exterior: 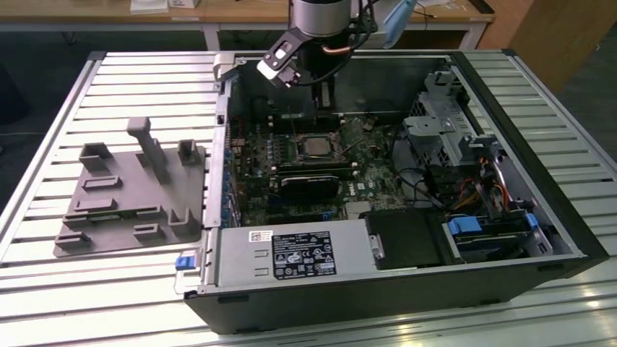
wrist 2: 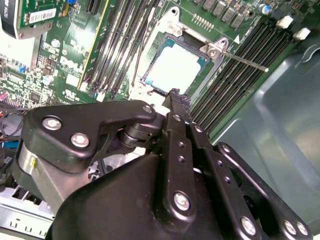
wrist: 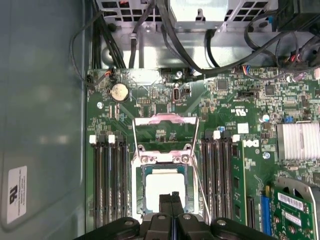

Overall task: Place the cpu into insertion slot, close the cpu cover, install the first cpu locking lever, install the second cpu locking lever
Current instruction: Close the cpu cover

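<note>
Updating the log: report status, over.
Hand shut, empty, over cpu edge; cpu seated in insertion slot; cpu cover raised open; one locking lever sticking out.

cpu (wrist: 161,184) clear above, memory slots (wrist: 107,185) flanking

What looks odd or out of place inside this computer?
Nothing looks damaged or spilled. The cpu cover is swung open off the insertion slot, so the cpu lies exposed. A thin locking lever also juts out sideways, apparently unlatched.
</note>
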### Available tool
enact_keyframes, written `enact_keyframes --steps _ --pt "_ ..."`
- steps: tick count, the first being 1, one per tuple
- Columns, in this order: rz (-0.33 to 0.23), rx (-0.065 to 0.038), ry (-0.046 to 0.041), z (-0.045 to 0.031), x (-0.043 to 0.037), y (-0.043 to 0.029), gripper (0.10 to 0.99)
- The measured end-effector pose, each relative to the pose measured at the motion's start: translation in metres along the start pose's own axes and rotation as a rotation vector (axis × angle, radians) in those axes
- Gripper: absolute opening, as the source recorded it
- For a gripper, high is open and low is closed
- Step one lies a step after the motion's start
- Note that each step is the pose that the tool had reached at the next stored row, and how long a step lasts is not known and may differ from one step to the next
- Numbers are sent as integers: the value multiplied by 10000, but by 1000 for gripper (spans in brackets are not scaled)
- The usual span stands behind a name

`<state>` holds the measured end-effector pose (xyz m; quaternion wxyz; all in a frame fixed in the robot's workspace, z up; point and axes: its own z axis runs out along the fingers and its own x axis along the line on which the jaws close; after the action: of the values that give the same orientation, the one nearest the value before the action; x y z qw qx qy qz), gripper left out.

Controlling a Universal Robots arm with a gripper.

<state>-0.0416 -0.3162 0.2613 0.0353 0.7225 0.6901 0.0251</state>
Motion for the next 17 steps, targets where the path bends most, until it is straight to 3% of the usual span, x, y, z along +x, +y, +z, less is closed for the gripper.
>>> enact_keyframes --steps 17 --pt "0 0 0 27 14 315 102"
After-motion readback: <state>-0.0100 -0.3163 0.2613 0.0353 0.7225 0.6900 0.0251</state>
